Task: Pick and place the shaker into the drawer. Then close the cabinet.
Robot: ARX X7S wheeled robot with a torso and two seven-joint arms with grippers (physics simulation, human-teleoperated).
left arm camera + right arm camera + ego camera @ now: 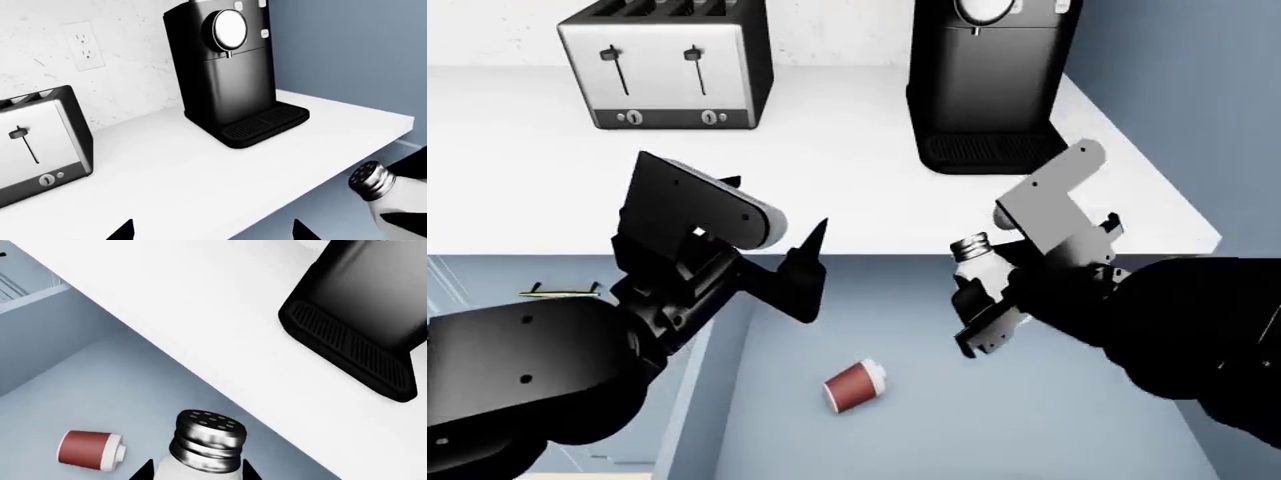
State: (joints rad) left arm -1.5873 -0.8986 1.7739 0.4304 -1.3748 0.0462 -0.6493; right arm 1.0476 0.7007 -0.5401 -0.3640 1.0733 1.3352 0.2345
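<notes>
The shaker [970, 250], white with a silver perforated cap, hangs tilted over the open drawer [1001, 420], just in front of the counter edge. My right gripper [985, 280] is shut on its body. In the right wrist view the shaker [207, 440] sits between both black fingertips [143, 472], with the drawer's light blue floor [133, 390] below. My left gripper [777, 222] stands open and empty at the counter edge, left of the shaker. Its wrist view shows the shaker [372, 181] off to one side, not between its tips [124, 230].
A red paper cup [857, 385] lies on its side on the drawer floor, also seen as the cup [90, 450]. On the white counter [827, 180] stand a toaster [665, 72] and a black coffee machine [988, 80]. A brass cabinet handle [561, 292] shows at left.
</notes>
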